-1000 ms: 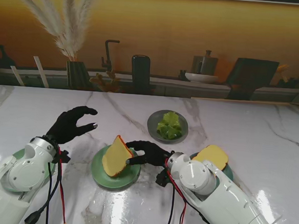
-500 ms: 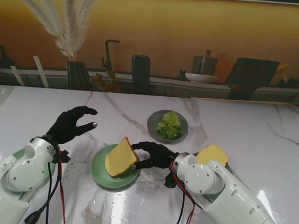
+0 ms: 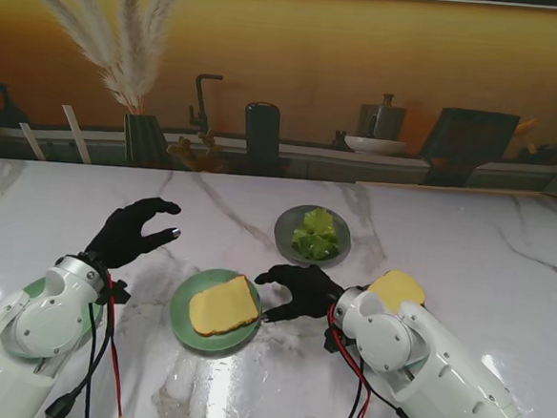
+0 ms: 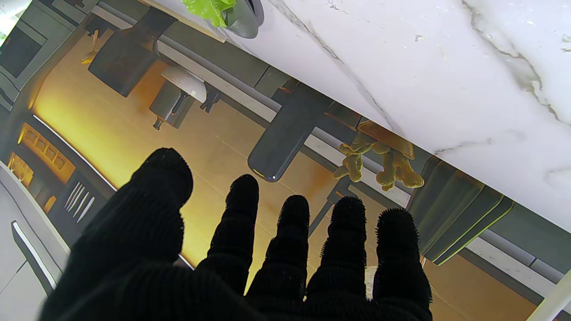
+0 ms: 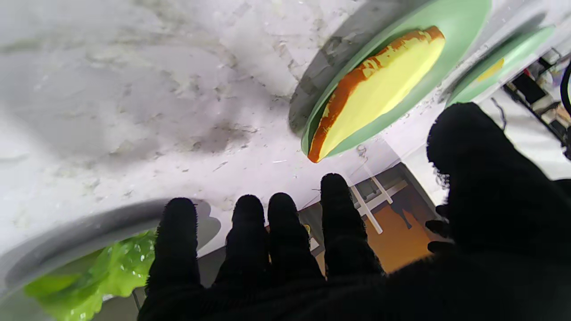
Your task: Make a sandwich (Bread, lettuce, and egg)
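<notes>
A yellow bread slice (image 3: 224, 306) (image 5: 379, 89) with a brown crust lies flat on the green plate (image 3: 186, 325) (image 5: 450, 26) in the middle. My right hand (image 3: 297, 289) (image 5: 321, 258) hovers just right of that plate, open, fingers spread, holding nothing. Green lettuce (image 3: 315, 233) (image 5: 98, 276) (image 4: 207, 8) sits on a grey plate (image 3: 285, 230) farther from me. A second bread slice (image 3: 397, 288) rests on a green plate behind my right forearm. My left hand (image 3: 134, 229) (image 4: 250, 258) is open above the table, left of the middle plate. A yellow piece, likely the egg, is on the green plate under my left forearm.
Another green plate (image 3: 32, 289) peeks out under my left forearm. A vase of pampas grass (image 3: 142, 134), a tap, a dark bottle (image 3: 262, 136) and kitchenware line the shelf behind the table's far edge.
My right hand lowered the bread slice from standing on edge to lying flat on the green plate, let go, and drew back to the right. The left hand has not moved.
</notes>
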Tool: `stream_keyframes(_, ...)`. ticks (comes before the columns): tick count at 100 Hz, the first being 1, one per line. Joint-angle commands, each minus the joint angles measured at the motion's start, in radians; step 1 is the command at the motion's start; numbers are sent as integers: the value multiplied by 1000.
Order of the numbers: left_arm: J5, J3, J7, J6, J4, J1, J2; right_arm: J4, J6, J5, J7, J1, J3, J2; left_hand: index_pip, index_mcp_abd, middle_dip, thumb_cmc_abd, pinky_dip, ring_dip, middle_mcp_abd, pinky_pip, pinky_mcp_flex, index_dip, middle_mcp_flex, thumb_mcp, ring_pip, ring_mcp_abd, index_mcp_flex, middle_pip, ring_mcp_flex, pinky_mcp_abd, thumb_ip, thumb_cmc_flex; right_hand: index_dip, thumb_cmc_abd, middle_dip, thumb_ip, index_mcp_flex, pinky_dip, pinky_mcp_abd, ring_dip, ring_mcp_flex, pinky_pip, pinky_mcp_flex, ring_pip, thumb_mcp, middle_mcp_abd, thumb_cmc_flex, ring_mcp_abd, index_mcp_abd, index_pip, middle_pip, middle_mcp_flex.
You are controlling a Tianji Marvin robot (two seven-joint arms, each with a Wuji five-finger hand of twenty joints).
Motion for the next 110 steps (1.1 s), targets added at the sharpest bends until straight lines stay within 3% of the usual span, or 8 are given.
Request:
stream_keyframes(1,-2,-2,1,4,1,0,-2,-19,-20,-9,-7,-23,17,-7,-11,5,-7,19,8,12,5,-6,-16,11,-2,-21,-5,-5,25,-6,-26,7,10,18,22,-6,9,-22,15,-8,-14,-2,26,23,7,12,-22,-5,-8,-14,-2,21,14,12)
stream_keyframes(34,-10,-4,-18,-17,9,-3,2,-100,-102,-184,-77,-150,198,0,-17,-9,-8,-7,8,9,1,-7,-14,9,2,-31,-8,-8,15,-8,-19,12,5,3,52,5,27,-17,31,-38,-28,8,59,42,32,63,-31,-14,14,-17,1,62,73,38)
stream_keyframes(47,8,-8,-34,-29,13,-4,8,-176,-80,-234,-96,-216,272,-1,-25,-13,-12,-33,8,3,1,-8,-11,5,3,-42,-17,4,9,-16,-10,11,-4,-9,52,6,20,-16,32,-53,-26,3,63,44,54,64,-33,-12,19,-18,3,60,69,38)
stream_keyframes(63,43,-20,-71,-40,14,0,19,-197,-59,-272,-147,-264,327,-8,-53,-10,-22,-54,-2,-13,-4,-27,-9,-11,-8,-41,-37,-2,6,-36,-15,6,-14,-15,52,5,14,-15,38,-62,-27,-1,67,53,62,62,-34,-14,26,-19,0,61,65,41)
stream_keyframes(82,58,-22,-73,-34,10,6,20,-163,-66,-304,-165,-252,355,-8,-60,-16,-23,-47,-6,-15,-5,-36,-10,-15,-9,-38,-42,-8,4,-38,-20,5,-16,-13,55,-3,14,-13,41,-76,-30,-3,76,54,70,64,-35,-19,41,-25,-3,65,72,47)
stream_keyframes(110,77,-24,-78,-43,8,6,23,-45,-91,-329,-140,-145,318,2,-57,-22,-22,-56,-9,-14,-7,-41,-10,-13,-12,-34,-44,-11,-1,-39,-21,8,-16,-12,59,-9,15,-11,36,-94,-39,-4,74,56,65,68,-38,-24,49,-30,-3,68,82,38)
